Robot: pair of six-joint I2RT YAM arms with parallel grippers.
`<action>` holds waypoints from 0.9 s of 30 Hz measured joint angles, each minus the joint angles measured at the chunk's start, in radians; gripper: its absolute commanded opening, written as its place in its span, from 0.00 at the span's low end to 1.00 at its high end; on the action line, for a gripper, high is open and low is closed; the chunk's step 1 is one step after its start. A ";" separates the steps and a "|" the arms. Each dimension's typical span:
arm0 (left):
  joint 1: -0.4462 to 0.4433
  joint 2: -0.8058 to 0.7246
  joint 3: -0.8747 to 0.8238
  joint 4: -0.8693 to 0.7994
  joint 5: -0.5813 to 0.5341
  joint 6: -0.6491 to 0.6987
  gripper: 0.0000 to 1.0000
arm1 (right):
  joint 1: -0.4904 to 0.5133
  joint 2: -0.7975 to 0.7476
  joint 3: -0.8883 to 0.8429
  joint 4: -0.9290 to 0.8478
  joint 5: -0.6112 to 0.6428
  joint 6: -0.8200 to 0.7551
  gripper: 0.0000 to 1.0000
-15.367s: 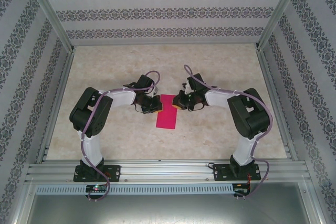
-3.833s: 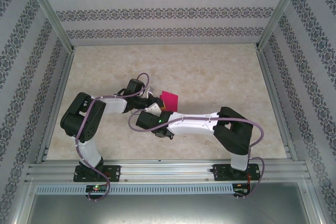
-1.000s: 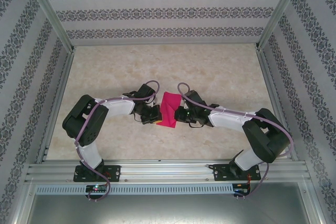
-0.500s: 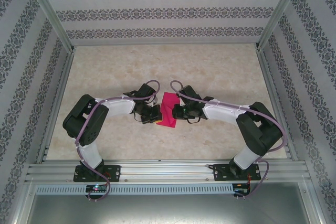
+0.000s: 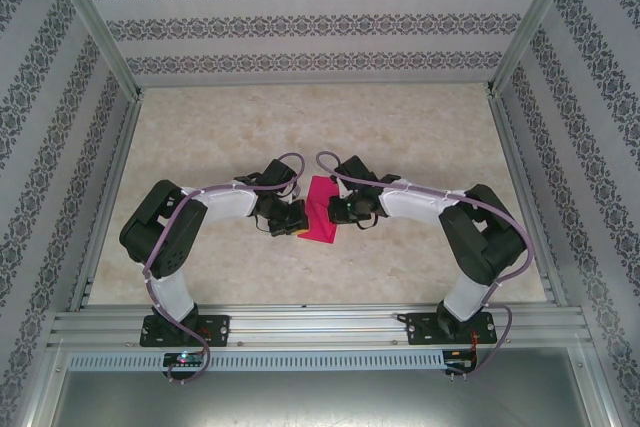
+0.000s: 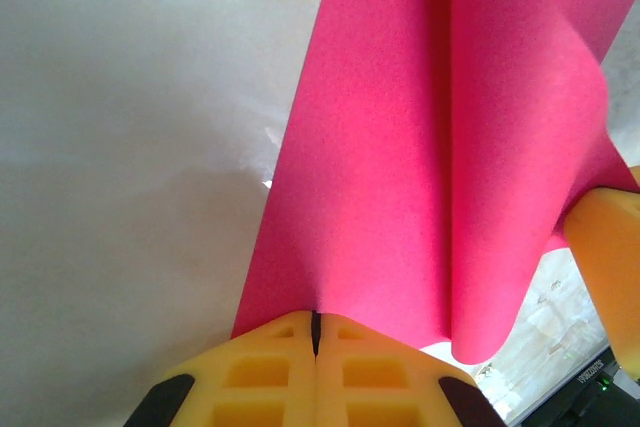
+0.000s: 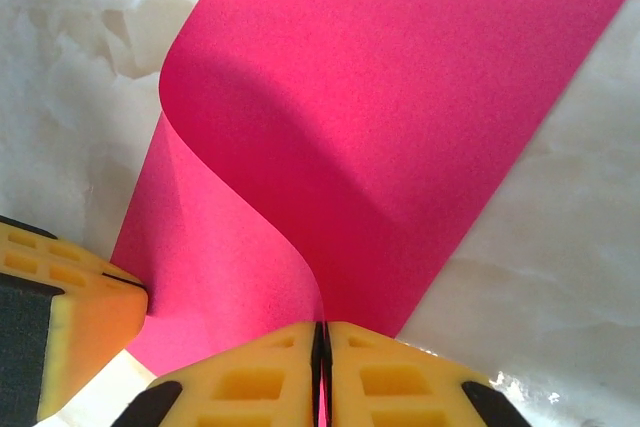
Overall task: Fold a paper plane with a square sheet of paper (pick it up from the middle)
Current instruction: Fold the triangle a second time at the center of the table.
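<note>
The square sheet of paper (image 5: 322, 209) is magenta-pink and lies between the two grippers at mid-table, bent over itself in a soft curl rather than flat. In the left wrist view the paper (image 6: 400, 147) runs away from my left gripper (image 6: 315, 322), whose yellow fingertips are shut on its near edge. My right gripper (image 7: 322, 335) is nearly shut on an edge of the paper (image 7: 400, 97), where the sheet curves up into its jaws. From above, the left gripper (image 5: 300, 223) is at the sheet's left side and the right gripper (image 5: 336, 210) at its right side.
The marbled table top (image 5: 400, 137) stretches open behind and to both sides of the arms. Patterned walls (image 5: 320, 22) enclose it on three sides, and an aluminium rail (image 5: 320, 325) runs along the near edge.
Over the last second my right gripper has moved left and a little farther back with its edge of the paper, so the sheet looks narrower and more curled. The left gripper has stayed put.
</note>
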 measured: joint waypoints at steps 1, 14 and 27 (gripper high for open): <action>0.000 0.001 0.002 -0.003 0.000 0.000 0.05 | 0.000 0.005 0.005 -0.003 0.000 -0.003 0.13; 0.000 0.006 0.012 -0.014 0.000 0.004 0.05 | -0.006 0.043 0.047 -0.032 0.006 -0.052 0.13; 0.000 0.007 0.012 -0.014 0.000 0.007 0.05 | -0.007 0.053 0.053 -0.048 0.030 -0.058 0.13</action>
